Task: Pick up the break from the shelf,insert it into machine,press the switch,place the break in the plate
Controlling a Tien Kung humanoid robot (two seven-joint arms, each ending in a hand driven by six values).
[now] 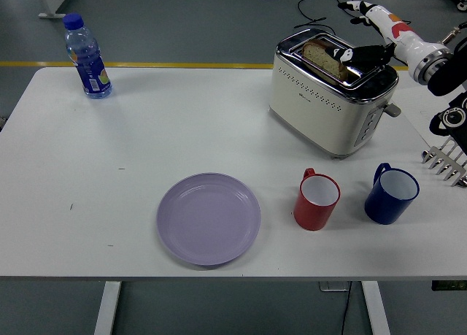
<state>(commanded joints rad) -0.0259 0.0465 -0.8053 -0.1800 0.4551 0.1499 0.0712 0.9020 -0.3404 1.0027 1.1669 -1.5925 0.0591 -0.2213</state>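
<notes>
Right hand point(365, 36) open, fingers spread, above the toaster point(332, 94); bread slice point(326, 58) in slot just left of it.

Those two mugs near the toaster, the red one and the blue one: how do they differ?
The red mug stands left of the blue mug, closer to the purple plate. The red mug's handle points away toward the toaster; the blue mug's handle points up and left. The blue mug looks a little wider. Both stand upright, are white inside and appear empty.
</notes>
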